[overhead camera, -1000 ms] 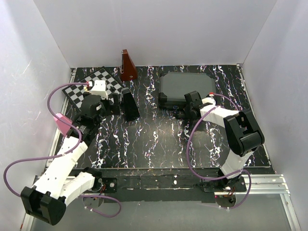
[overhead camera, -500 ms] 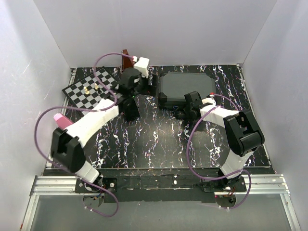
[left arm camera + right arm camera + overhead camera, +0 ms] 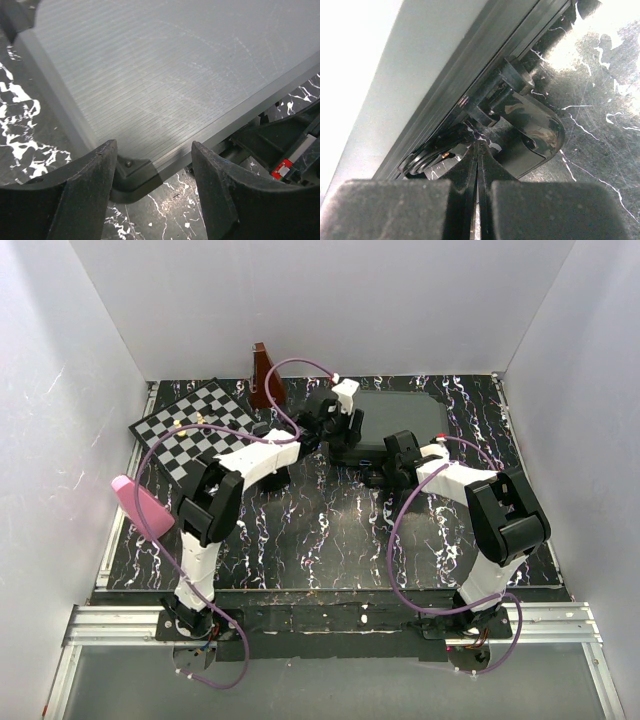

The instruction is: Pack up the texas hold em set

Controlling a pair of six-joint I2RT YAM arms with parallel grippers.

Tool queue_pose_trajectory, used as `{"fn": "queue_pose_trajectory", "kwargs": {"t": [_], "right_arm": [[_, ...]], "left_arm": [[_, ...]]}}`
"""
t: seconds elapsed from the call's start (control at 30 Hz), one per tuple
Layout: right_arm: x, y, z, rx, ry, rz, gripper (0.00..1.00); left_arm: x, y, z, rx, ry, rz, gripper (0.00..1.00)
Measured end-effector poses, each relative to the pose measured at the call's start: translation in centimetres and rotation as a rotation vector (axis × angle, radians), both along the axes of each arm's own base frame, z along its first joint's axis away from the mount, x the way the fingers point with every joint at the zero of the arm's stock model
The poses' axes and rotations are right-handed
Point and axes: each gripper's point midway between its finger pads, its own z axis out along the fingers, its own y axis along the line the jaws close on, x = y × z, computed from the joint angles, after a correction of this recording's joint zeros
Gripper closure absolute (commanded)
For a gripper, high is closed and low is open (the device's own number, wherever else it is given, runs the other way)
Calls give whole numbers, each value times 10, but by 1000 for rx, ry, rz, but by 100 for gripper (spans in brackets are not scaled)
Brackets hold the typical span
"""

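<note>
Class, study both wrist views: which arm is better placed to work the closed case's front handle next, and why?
The right. The right gripper, jaws shut, sits at the black handle on the front edge of the case. The left gripper hangs open over a lid corner, away from that handle.

Boxed in on three sides by plain white walls: back wall (image 3: 330,300), left wall (image 3: 50,390), right wall (image 3: 590,390), meeting in straight corners. Below, a table (image 3: 330,540) topped in glossy black with white marble veins, running up to the back wall. Along its near edge, silver rails (image 3: 560,620) laid crosswise; another rail (image 3: 113,535) up the left side. Nearer than the rails, a flat grey surface (image 3: 350,690). Lit softly and evenly, with faint shadows only. Close up, shows fine scratches and a bright glare (image 3: 605,30) on the black top.
</note>
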Motion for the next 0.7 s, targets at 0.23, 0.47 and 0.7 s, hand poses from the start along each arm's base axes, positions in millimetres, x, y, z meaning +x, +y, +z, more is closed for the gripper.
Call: {"fn": "queue_pose_trajectory", "kwargs": {"t": [0.23, 0.47, 0.7], "right_arm": [[0, -1, 0, -4, 1, -5, 99], [-1, -2, -1, 40, 10, -70, 99], [-1, -3, -2, 112, 29, -155, 99]], "left_arm": [[5, -19, -13, 5, -26, -45, 60], [3, -22, -17, -12, -31, -42, 65], [2, -27, -19, -58, -52, -34, 67]]}}
